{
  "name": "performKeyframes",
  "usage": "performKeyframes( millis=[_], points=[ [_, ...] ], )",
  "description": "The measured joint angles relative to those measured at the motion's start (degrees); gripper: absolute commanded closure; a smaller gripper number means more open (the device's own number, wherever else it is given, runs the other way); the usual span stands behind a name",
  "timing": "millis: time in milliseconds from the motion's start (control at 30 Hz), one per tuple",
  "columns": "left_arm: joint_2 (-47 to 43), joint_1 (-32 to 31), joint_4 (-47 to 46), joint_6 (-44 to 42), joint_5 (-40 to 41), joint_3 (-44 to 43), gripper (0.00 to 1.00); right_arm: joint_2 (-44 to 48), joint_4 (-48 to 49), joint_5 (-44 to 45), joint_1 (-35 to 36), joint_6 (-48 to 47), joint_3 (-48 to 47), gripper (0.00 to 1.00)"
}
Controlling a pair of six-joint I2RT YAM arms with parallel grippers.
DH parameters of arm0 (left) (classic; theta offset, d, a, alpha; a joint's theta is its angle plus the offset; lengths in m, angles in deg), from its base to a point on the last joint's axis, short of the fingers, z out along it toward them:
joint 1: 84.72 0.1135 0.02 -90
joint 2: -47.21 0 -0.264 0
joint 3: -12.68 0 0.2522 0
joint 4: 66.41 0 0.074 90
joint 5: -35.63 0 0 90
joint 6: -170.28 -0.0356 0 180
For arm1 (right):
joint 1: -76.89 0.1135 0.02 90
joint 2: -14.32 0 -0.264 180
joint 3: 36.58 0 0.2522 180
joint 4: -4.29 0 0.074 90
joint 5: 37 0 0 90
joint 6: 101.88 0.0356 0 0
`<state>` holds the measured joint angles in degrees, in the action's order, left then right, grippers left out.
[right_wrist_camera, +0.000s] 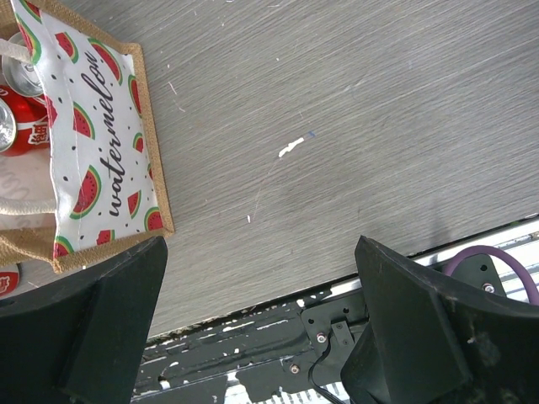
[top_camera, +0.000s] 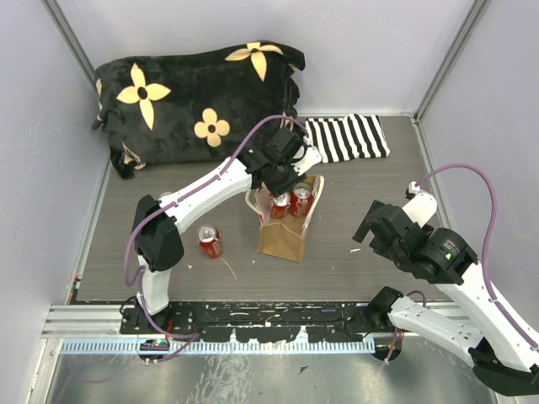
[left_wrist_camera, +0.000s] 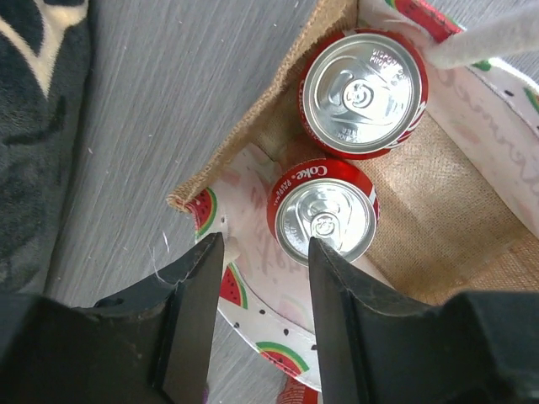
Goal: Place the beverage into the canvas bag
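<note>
The tan canvas bag (top_camera: pixel 280 238) stands upright mid-table, with a watermelon print on its outer panel (right_wrist_camera: pixel 93 143). Two red cola cans stand inside it, one on the left (left_wrist_camera: pixel 362 93) and one on the right; both show from above (top_camera: pixel 290 202). A third red can (top_camera: pixel 210 241) stands on the table left of the bag. My left gripper (top_camera: pixel 278 181) hovers over the bag's open mouth, open and empty (left_wrist_camera: pixel 261 278), its jaws near the bag's back left corner just beside the left can. My right gripper (top_camera: pixel 370 229) is wide open and empty (right_wrist_camera: pixel 261 252), over bare table right of the bag.
A black plush cushion with yellow flowers (top_camera: pixel 198 97) lies at the back left. A black-and-white striped cloth (top_camera: pixel 345 139) lies behind the bag. A cream handle (left_wrist_camera: pixel 488 38) crosses the bag's top. The black mounting rail (top_camera: pixel 253 316) runs along the near edge.
</note>
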<state>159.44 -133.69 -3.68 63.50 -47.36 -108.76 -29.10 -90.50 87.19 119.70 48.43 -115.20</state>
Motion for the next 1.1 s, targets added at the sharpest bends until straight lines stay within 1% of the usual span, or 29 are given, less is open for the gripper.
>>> performKeyframes(
  millis=[267, 400, 500, 733, 1100],
  points=[
    [0.0, 0.0, 0.07, -0.13, 0.0, 1.84, 0.49, 0.0, 0.0, -0.39, 0.0, 0.0, 0.0, 0.0],
    [0.0, 0.0, -1.29, -0.11, 0.31, 4.04, 0.54, 0.0, 0.0, -0.55, 0.0, -0.04, 0.0, 0.0],
    [0.0, -0.02, -2.71, 0.02, 0.92, 6.4, 0.54, 0.0, -0.02, -0.76, 0.0, -0.15, 0.0, 0.0],
    [0.0, -0.11, -7.82, 0.39, 3.76, 7.85, 0.55, 0.02, -0.09, -0.9, 0.0, -0.15, -0.02, 0.0],
    [0.22, -0.35, -9.84, 0.52, 5.64, 8.26, 0.53, 0.07, -0.46, -0.94, 0.0, -0.15, -0.02, 0.0]
  ],
)
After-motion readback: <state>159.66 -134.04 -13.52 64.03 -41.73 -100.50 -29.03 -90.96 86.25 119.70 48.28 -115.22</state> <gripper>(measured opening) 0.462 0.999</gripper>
